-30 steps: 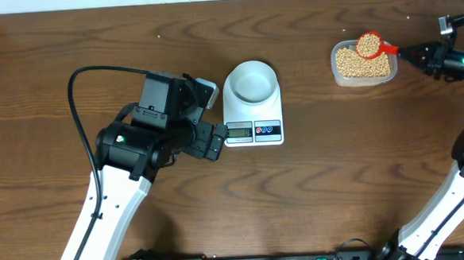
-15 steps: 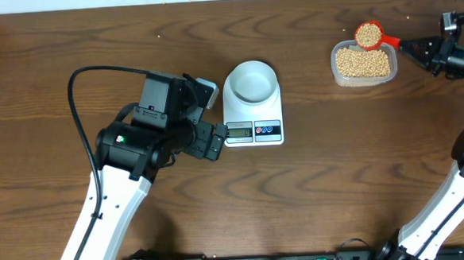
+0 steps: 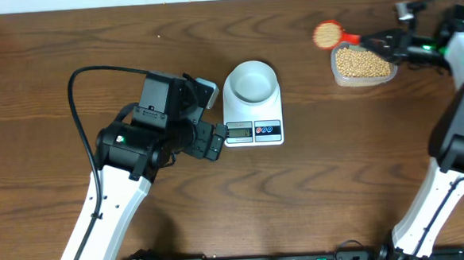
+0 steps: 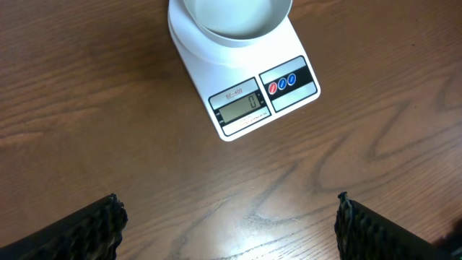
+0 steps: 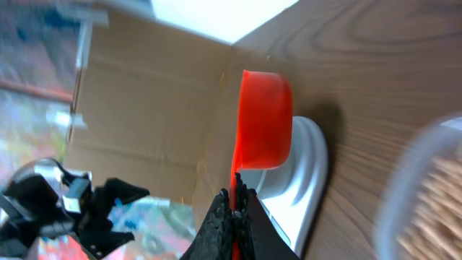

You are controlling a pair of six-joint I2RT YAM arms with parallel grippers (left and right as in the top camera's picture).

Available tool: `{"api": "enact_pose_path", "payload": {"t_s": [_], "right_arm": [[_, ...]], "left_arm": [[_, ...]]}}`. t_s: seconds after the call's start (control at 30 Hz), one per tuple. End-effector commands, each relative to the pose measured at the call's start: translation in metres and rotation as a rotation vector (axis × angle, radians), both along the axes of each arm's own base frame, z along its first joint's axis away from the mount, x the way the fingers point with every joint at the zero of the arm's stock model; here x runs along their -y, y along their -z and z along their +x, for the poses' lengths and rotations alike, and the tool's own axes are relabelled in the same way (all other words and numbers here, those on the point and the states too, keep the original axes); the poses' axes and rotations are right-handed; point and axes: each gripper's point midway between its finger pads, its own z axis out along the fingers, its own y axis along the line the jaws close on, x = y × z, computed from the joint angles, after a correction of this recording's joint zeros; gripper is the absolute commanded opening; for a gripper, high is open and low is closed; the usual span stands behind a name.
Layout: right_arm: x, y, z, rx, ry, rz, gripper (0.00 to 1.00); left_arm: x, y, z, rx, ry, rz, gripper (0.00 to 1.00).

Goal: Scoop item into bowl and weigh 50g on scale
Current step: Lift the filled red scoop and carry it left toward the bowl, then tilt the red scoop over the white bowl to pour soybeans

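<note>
The pale bowl (image 3: 251, 83) stands empty on the white scale (image 3: 253, 121); in the left wrist view the scale's display (image 4: 239, 111) reads 0 below the bowl (image 4: 232, 22). My left gripper (image 3: 211, 141) is open and empty, just left of the scale's front (image 4: 227, 224). My right gripper (image 3: 380, 40) is shut on the handle of a red scoop (image 3: 327, 34) filled with tan beans, held in the air left of the clear tub of beans (image 3: 363, 64). In the right wrist view the scoop (image 5: 265, 130) shows side-on above the jaws (image 5: 235, 195).
The clear plastic tub sits at the back right of the wooden table. The left arm's black cable (image 3: 79, 98) loops over the table's left part. The table's far edge (image 3: 209, 2) runs along the top.
My right gripper has lifted the filled scoop out of the tub and carried it left, clear of the tub. The left arm has not moved.
</note>
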Motion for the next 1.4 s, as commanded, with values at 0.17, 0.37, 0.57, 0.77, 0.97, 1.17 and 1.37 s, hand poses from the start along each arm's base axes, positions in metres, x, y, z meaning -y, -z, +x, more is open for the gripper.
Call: {"api": "enact_pose_path", "payload": {"t_s": [0.17, 0.37, 0.57, 0.77, 0.97, 1.17, 1.37], "right_arm": [[-0.078, -0.012, -0.001, 0.038, -0.166, 0.054, 0.01], [-0.112, -0.004, -0.005, 0.042, -0.224, 0.003, 0.01], [-0.140, 0.012, -0.011, 0.057, -0.263, -0.094, 0.01], [-0.148, 0.029, -0.018, 0.110, -0.295, -0.200, 0.01], [-0.145, 0.031, -0.027, 0.152, -0.317, -0.265, 0.01], [-0.143, 0.015, -0.029, 0.238, -0.315, -0.383, 0.01], [-0.146, -0.004, -0.034, 0.320, -0.315, -0.500, 0.01]], "left_arm": [[0.000, 0.002, -0.001, -0.011, 0.010, -0.001, 0.95], [0.000, 0.002, -0.001, -0.011, 0.010, -0.001, 0.95], [0.000, 0.002, -0.001, -0.011, 0.010, -0.001, 0.95], [0.000, 0.002, -0.001, -0.011, 0.010, -0.001, 0.95], [0.000, 0.002, -0.001, -0.011, 0.010, -0.001, 0.95], [0.000, 0.002, -0.001, -0.011, 0.010, -0.001, 0.95], [0.000, 0.002, -0.001, -0.012, 0.010, -0.001, 0.95]]}}
